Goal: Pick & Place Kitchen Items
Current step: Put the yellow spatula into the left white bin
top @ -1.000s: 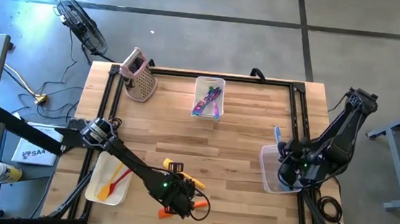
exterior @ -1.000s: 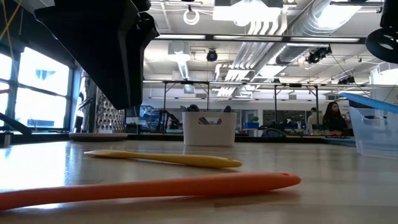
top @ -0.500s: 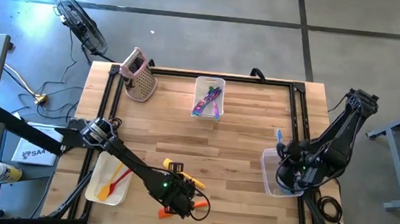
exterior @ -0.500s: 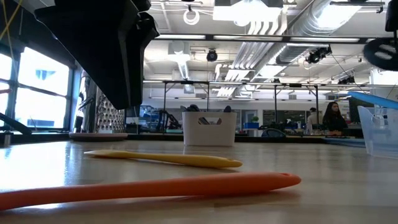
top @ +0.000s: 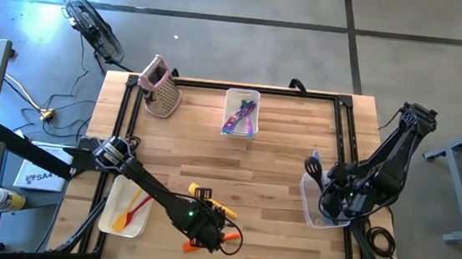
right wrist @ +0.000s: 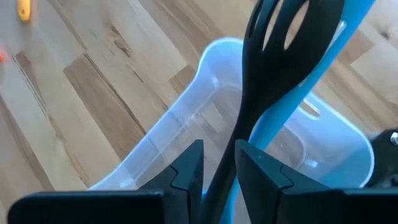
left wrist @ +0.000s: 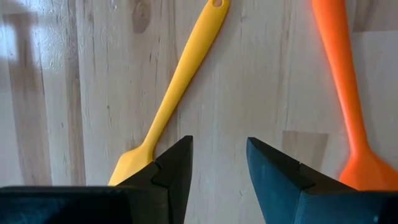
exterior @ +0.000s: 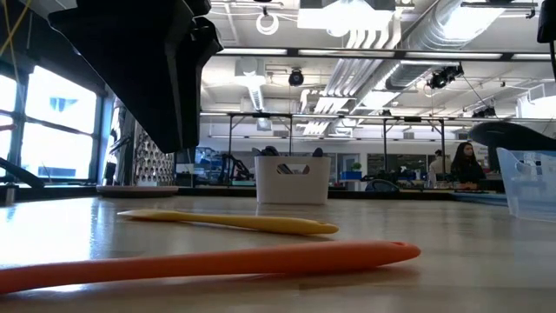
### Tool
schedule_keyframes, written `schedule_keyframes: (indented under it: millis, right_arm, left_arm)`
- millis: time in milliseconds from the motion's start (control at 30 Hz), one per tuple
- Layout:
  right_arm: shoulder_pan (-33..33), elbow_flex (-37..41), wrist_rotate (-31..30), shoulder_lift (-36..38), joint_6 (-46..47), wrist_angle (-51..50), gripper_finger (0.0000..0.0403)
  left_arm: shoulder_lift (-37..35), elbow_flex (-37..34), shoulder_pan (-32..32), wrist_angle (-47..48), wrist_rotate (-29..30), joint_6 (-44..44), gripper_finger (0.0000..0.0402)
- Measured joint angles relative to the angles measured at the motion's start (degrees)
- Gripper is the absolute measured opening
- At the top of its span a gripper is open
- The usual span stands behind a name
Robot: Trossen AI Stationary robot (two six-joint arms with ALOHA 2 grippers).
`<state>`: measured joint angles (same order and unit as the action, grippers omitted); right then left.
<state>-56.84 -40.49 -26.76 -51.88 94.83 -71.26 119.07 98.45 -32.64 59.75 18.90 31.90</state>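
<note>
My left gripper (top: 210,228) hovers open near the table's front edge. Bare wood shows between its fingers in the left wrist view. A yellow spatula (left wrist: 180,87) lies flat on one side of it and an orange spatula (left wrist: 342,81) on the other. My right gripper (right wrist: 219,165) points down into a clear bin (top: 312,205) at the table's right. Its fingers stand open on either side of the handle of a black slotted spatula (right wrist: 280,56). That spatula's head (top: 312,166) leans out over the bin's wall, with a blue utensil (right wrist: 357,15) behind it. My right gripper has the black spatula's handle (right wrist: 219,183) running up between its two fingers, which come from above and slant down into the bin. Whether the fingers touch the handle, I cannot tell. The spatula leans tilted, head out past the bin's wall.
A white tray (top: 112,220) with a yellow and a red utensil lies at the front left. A white bin (top: 257,94) with purple and blue utensils stands at the far centre. A pink grater (top: 161,90) stands at the far left. Bare wood lies mid-table.
The black slotted spatula has tipped over. Its head now sticks out past the right bin's wall, where only the blue utensil's head showed before. My right gripper has stayed over the bin, and my left gripper has kept still.
</note>
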Motion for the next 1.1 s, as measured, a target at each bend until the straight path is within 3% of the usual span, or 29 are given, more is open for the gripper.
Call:
schedule_keyframes:
  millis: [267, 700, 1100]
  right_arm:
    - [0.0, 0.0, -3.1, 0.0, -4.5, 0.0, 0.0086]
    - [0.0, 0.0, -3.1, 0.0, -12.4, 6.8, 0.0084]
    - [0.0, 0.0, -3.2, 0.0, -24.7, 21.6, 0.0084]
  left_arm:
    - [0.0, 0.0, 0.0, 0.6, -1.5, -0.2, 0.0145]
    - [0.0, 0.1, 0.0, 15.4, -4.4, -4.7, 0.0145]
    - [0.0, 0.1, 0.0, 9.4, -4.9, -7.4, 0.0145]
